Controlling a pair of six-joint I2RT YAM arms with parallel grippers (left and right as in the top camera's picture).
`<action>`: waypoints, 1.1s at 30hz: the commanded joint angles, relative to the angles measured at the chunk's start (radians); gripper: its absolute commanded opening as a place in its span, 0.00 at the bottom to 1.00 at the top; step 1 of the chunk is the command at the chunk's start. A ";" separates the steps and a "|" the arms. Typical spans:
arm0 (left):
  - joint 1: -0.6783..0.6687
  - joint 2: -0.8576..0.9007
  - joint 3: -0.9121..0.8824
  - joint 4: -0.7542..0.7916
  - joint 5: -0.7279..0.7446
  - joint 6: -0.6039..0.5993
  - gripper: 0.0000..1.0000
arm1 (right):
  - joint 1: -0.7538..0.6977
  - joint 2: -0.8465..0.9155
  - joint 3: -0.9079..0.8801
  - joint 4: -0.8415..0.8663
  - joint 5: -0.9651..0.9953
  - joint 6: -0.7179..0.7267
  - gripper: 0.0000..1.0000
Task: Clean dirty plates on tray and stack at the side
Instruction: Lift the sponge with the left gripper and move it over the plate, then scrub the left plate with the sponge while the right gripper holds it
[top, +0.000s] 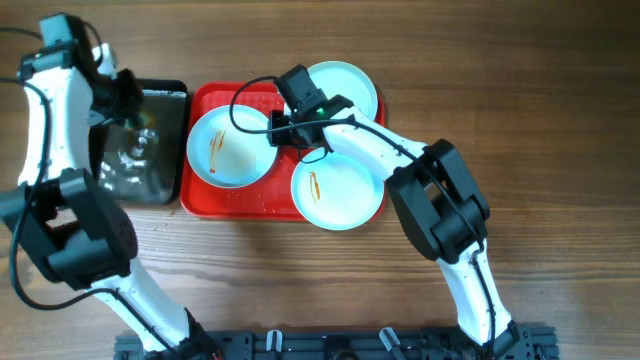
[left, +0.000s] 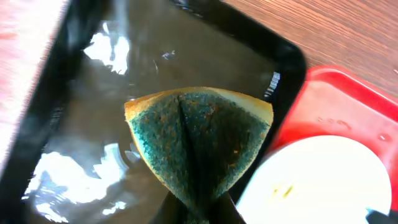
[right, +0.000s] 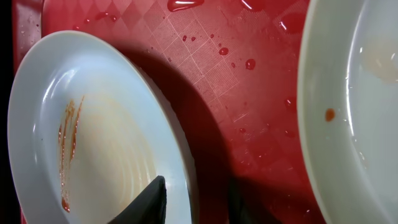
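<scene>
Left gripper (top: 127, 102) is over the wet black tray (left: 56, 81), and I've got it clamped hard on a folded green-and-yellow sponge (left: 199, 140). Right gripper (right: 194, 200) is low on the red tray (right: 236, 81). Its fingers are a little apart and straddle the rim of the left plate (right: 106, 124), with one finger over the inside. That plate carries orange-red streaks. A second plate (top: 337, 190), smeared too, sits front right. A third plate (top: 350, 88) sits back right. Both reach past the tray's rim.
</scene>
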 joint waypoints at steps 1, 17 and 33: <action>-0.053 -0.003 0.005 -0.001 0.001 0.026 0.04 | -0.001 0.019 0.014 -0.009 -0.005 -0.013 0.19; -0.176 0.008 -0.055 0.046 0.190 0.102 0.04 | -0.002 0.019 0.014 -0.016 -0.017 -0.011 0.04; -0.338 0.159 -0.258 -0.043 -0.004 -0.439 0.04 | -0.002 0.019 0.014 -0.013 -0.018 -0.010 0.04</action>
